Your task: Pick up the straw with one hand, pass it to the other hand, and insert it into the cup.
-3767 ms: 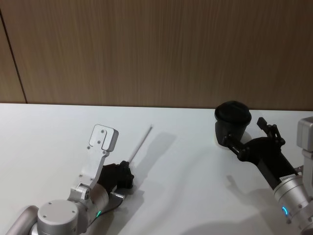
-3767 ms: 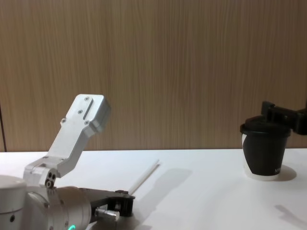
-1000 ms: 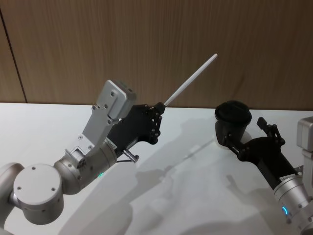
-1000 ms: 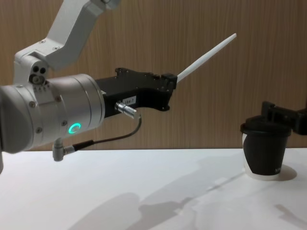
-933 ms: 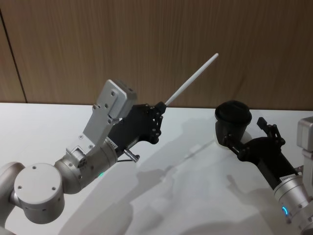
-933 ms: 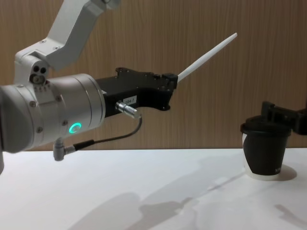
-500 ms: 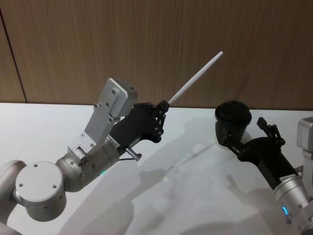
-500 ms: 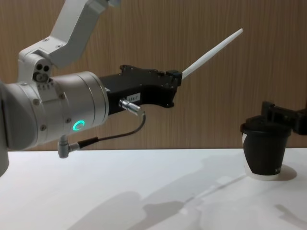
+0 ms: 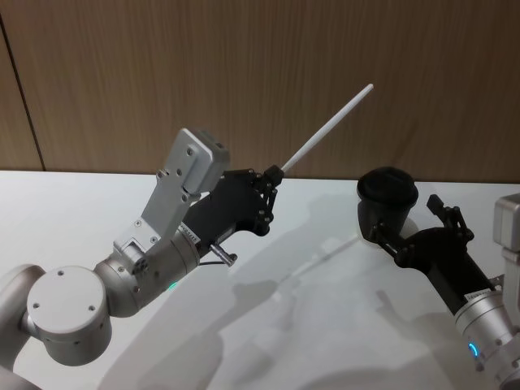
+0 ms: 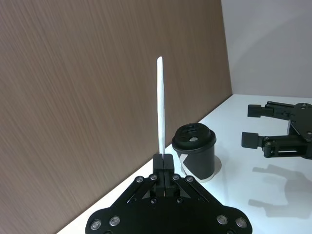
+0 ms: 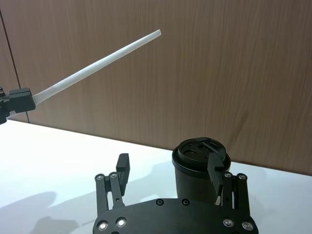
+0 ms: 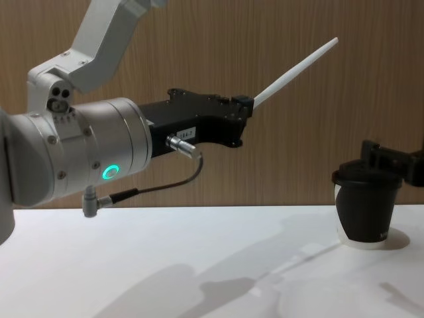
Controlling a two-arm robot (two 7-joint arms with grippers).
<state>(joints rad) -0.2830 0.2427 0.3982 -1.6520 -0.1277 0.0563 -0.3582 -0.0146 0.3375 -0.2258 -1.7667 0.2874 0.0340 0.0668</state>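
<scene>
The white straw (image 9: pixel 325 127) (image 12: pixel 295 71) is held up in the air by its lower end, and it slants up toward the right. My left gripper (image 9: pixel 272 172) (image 12: pixel 245 103) (image 10: pixel 163 161) is shut on it, high over the middle of the table. The black lidded cup (image 9: pixel 387 199) (image 12: pixel 366 212) (image 10: pixel 195 153) stands upright at the back right. My right gripper (image 9: pixel 408 219) (image 10: pixel 251 125) (image 11: pixel 168 168) hovers open just on the near side of the cup, and nothing is between its fingers. The straw's tip (image 11: pixel 157 33) points above the cup, well clear of the lid.
The white table (image 9: pixel 81 211) is bare apart from the cup. A wooden wall (image 9: pixel 244 65) rises along its far edge. Open room lies between the two grippers.
The left gripper has lifted the straw from the table into the air and, over the last second, drifted slightly up and right. The right gripper and the cup have stayed put.
</scene>
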